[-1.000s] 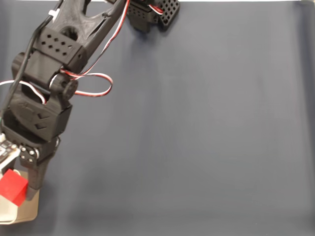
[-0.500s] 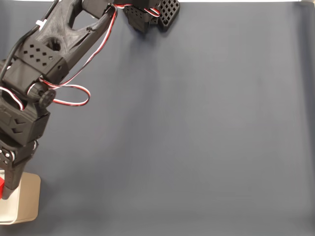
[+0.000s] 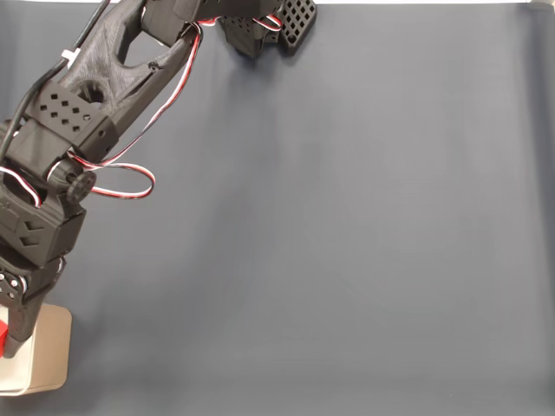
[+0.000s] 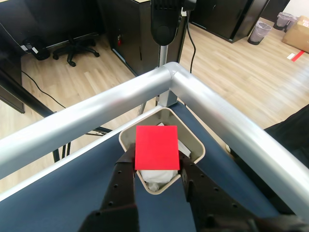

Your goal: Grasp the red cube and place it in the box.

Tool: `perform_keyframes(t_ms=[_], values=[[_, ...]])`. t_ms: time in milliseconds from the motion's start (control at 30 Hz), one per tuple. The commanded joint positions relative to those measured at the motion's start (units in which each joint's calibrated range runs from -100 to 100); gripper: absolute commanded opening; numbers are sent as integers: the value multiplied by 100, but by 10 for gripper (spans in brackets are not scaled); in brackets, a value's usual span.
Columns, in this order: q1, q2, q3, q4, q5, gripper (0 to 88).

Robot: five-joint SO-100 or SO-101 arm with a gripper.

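Observation:
In the wrist view the red cube is gripped between my gripper's two black fingers and held just above the box, a beige container with rounded corners and a white inside. The cube hides most of the box's opening. In the fixed view the box sits at the bottom left corner of the mat. My gripper hangs over the box's left part at the frame edge, and a thin sliver of the red cube shows there.
A dark blue-grey mat covers the table. The box stands near the table corner, where two silver metal rails meet just beyond it. The arm's base is at the top of the fixed view. The mat is open to the right of the arm.
The arm swung left in the fixed view, carrying the red cube from over the box's left part almost out past the frame edge. It has barely moved in the last half second.

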Motion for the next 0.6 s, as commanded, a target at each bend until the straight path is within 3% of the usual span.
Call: perform_keyframes(t_ms=[0,567], values=[[59,-47,-419,-148,54,9],[94,438,-784,-189,107,10]])
